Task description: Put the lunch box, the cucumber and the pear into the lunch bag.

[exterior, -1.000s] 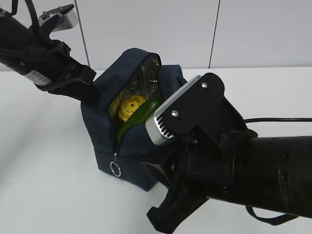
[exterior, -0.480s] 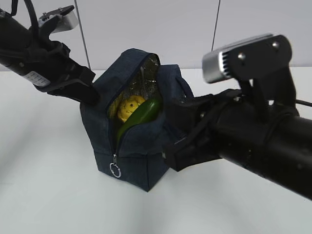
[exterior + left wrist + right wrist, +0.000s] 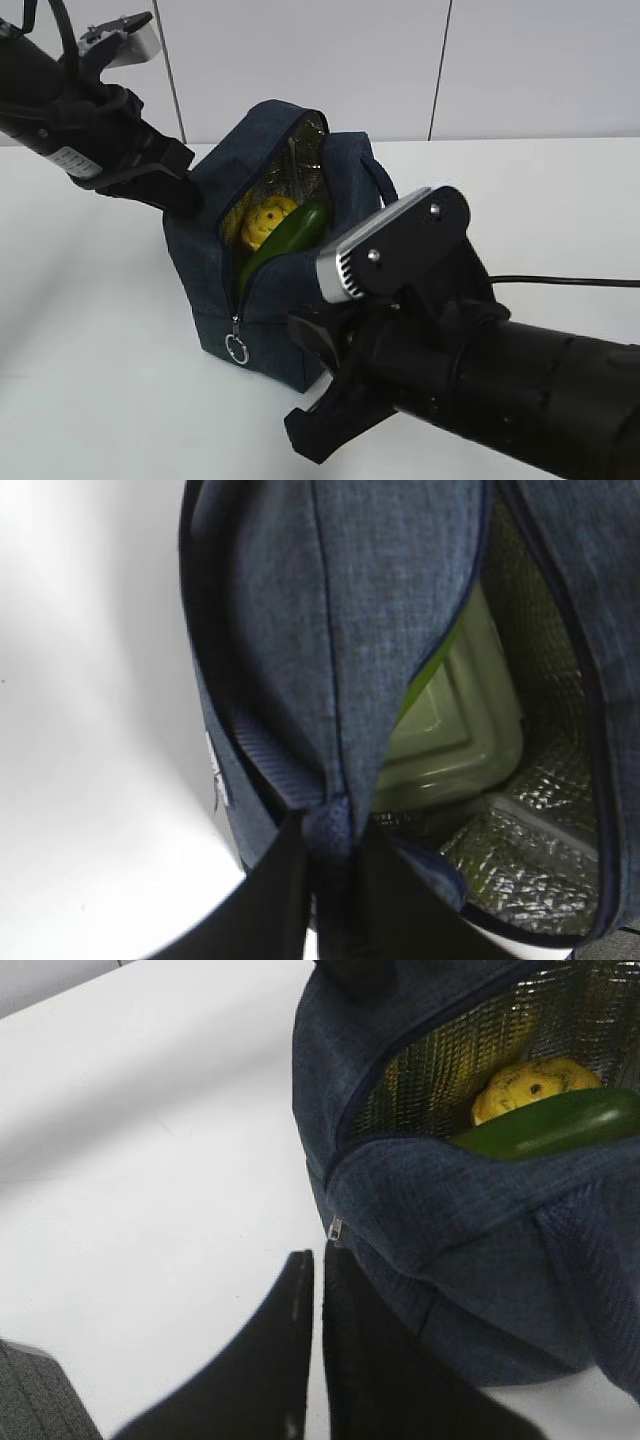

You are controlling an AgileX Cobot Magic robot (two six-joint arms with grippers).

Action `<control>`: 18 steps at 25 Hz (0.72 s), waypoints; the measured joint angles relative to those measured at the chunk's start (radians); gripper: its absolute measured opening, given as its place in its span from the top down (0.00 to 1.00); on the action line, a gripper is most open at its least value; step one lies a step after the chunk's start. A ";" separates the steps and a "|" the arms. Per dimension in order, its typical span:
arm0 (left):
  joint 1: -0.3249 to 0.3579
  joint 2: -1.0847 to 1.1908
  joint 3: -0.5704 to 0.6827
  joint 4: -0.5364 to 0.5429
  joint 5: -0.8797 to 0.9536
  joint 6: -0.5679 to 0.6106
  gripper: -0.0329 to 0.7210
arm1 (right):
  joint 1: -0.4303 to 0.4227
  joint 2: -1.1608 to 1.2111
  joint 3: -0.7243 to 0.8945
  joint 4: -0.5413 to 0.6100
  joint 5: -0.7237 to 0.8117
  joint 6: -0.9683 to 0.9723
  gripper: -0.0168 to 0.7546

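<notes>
The navy lunch bag [image 3: 205, 270] stands on the white table with its zipper open. The yellow pear [image 3: 268, 220] and the green cucumber [image 3: 292, 235] show in the opening, and also in the right wrist view: pear [image 3: 535, 1085], cucumber [image 3: 550, 1125]. The lunch box [image 3: 455, 720], with its pale green lid, lies inside against the silver lining. My left gripper [image 3: 185, 195] is shut on the bag's top fabric [image 3: 335, 820] and holds the flap up. My right gripper [image 3: 305, 438] is shut and empty, low in front of the bag, its tips [image 3: 318, 1257] just below the zipper slider [image 3: 335, 1230].
The silver ring pull [image 3: 237, 348] hangs at the bag's lower front. A padded handle [image 3: 380, 180] loops at the bag's right side. A black cable [image 3: 560, 282] runs over the table at the right. A pale wall stands behind.
My right arm rose up to the right of the bag half a second ago and has come back down low in front of it. The left gripper and the bag have not moved.
</notes>
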 joint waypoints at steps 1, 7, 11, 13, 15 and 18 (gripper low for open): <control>0.000 0.000 0.000 0.002 0.000 0.000 0.93 | 0.000 0.014 0.000 -0.010 -0.005 0.007 0.94; 0.000 0.000 0.000 0.009 -0.002 0.001 0.93 | 0.000 0.052 0.000 -0.279 -0.024 0.165 0.93; 0.000 0.000 0.000 0.012 -0.010 0.001 0.93 | 0.000 0.122 0.000 -0.484 -0.082 0.287 0.91; 0.000 0.000 0.000 0.013 -0.015 0.001 0.93 | 0.000 0.172 0.000 -0.512 -0.113 0.297 0.89; 0.000 0.000 0.000 0.013 -0.018 0.001 0.93 | 0.000 0.237 0.000 -0.529 -0.159 0.297 0.86; 0.000 0.000 0.000 0.013 -0.019 0.001 0.93 | 0.000 0.298 0.000 -0.535 -0.227 0.248 0.77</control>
